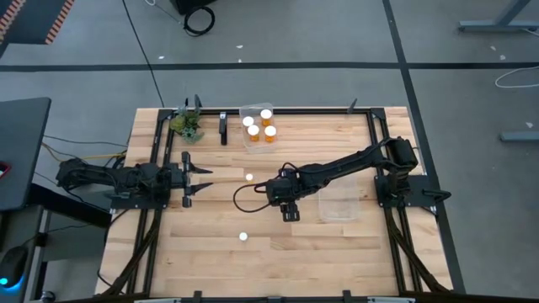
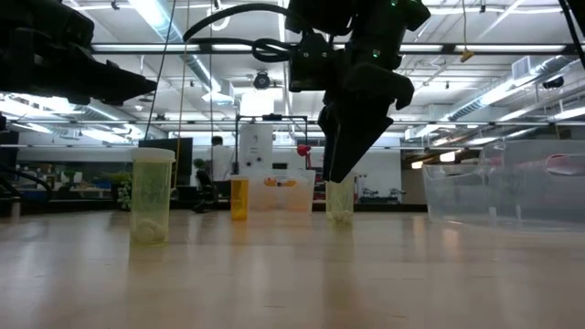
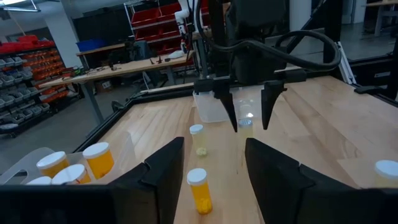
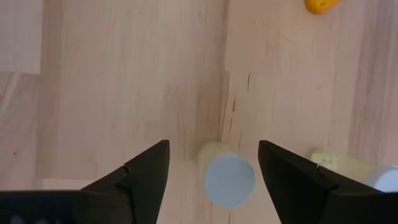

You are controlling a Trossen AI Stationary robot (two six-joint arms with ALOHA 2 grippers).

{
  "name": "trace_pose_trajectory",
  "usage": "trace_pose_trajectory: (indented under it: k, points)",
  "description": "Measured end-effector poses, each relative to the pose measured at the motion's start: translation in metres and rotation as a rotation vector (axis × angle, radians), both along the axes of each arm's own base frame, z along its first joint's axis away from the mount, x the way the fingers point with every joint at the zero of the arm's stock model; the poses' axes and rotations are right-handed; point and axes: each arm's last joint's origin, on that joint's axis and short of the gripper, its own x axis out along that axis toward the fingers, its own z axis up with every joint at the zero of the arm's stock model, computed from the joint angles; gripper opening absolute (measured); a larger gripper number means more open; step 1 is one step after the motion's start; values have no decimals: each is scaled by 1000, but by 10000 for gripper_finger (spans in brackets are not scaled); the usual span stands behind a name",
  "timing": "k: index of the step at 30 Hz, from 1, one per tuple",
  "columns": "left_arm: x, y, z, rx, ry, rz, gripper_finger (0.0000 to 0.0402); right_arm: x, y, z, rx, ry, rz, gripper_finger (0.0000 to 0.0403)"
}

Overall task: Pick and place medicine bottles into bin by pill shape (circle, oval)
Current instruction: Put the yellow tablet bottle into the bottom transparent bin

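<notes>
The right gripper (image 4: 211, 171) hangs wide open above a pale capped bottle (image 4: 229, 177), gripping nothing. The left gripper (image 1: 195, 178), also open and empty, waits near the plant (image 1: 187, 124).

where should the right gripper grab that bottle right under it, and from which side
On the cylindrical body just below the white cap, coming straight down from above. The bottle stands upright with its cap facing up, and the open right gripper already has a finger on either side of it. The round wall suits a pinch across its width.
</notes>
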Motion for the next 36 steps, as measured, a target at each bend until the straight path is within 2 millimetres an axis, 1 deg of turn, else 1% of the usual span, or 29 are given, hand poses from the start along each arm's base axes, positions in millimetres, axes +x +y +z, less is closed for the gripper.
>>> trace_pose_trajectory:
  k: [10,23,30,36]
  points:
    - [0,0,0,0,0,0,180,0,0,0,0,2,0,213]
    - [0,0,0,0,0,0,181,0,-2,0,-18,6,6,183]
    - [0,0,0,0,0,0,177,0,-6,0,-18,7,-5,154]
    - [0,0,0,0,0,0,181,0,-6,0,-21,7,1,131]
